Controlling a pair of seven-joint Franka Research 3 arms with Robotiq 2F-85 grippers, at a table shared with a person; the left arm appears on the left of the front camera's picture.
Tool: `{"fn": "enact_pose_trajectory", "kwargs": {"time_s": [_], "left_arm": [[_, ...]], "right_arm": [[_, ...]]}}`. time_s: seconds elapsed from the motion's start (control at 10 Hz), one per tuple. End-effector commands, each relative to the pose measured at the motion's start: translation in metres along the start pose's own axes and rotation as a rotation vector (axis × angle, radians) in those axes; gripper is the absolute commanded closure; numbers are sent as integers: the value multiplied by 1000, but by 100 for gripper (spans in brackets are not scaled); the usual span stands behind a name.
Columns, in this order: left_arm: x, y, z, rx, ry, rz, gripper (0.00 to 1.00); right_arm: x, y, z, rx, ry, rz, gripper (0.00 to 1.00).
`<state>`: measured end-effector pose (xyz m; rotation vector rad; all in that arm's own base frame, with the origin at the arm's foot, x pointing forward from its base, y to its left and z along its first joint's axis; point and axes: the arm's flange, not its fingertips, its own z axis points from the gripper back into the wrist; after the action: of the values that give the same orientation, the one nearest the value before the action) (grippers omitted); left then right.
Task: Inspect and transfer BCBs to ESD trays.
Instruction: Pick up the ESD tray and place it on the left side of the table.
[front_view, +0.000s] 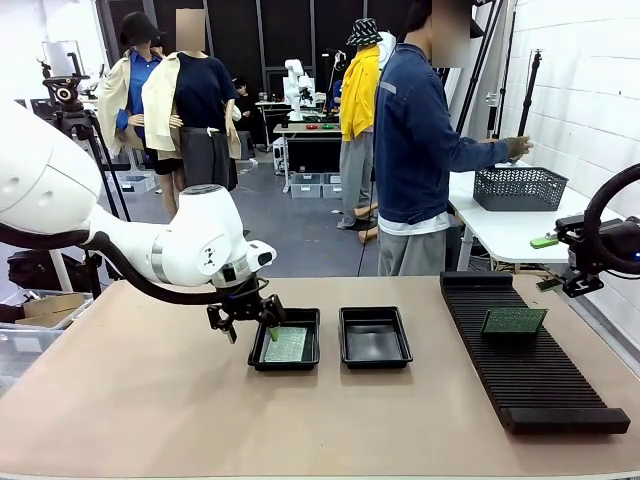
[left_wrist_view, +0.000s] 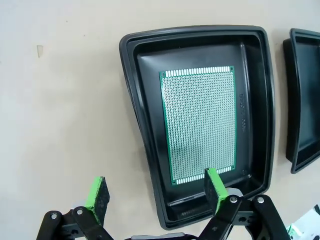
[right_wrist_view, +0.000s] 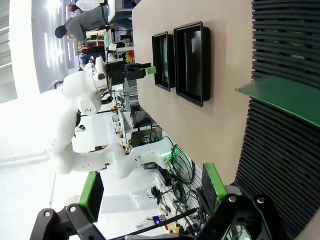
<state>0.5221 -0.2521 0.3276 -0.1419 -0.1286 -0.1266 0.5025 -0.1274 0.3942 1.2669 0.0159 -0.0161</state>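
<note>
Two ESD trays lie side by side on the bench (front_view: 130, 400), a narrow gap between them. The left tray (front_view: 311, 330) (left_wrist_view: 132, 90) holds a BCB (front_view: 287, 345) (left_wrist_view: 200, 125) lying flat on its floor; the right tray (front_view: 375, 340) has its glossy floor bare. My left claw (front_view: 250, 333) (left_wrist_view: 156, 192) hangs over the near left corner of the left tray with its jaws wide apart and nothing between them. One green pad is above the board's near edge and the other above the bare bench outside the rim. A second BCB (front_view: 514, 320) (right_wrist_view: 287, 100) leans tilted in the slotted rack (front_view: 530, 370) to my right. My right claw (front_view: 547, 263) (right_wrist_view: 152, 190) is spread open and empty, beside the rack's far right end.
</note>
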Motion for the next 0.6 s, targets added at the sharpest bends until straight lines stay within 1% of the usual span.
{"fn": "enact_pose_trajectory", "kwargs": {"time_s": [0.0,0.4,0.5], "left_arm": [[8,-9,-6,20,18,40,0],[19,-2,-13,8,40,85,0],[22,0,-13,3,43,88,4]], "right_arm": [[4,1,0,-3,3,5,0],[4,1,0,-3,3,5,0],[4,1,0,-3,3,5,0]]}}
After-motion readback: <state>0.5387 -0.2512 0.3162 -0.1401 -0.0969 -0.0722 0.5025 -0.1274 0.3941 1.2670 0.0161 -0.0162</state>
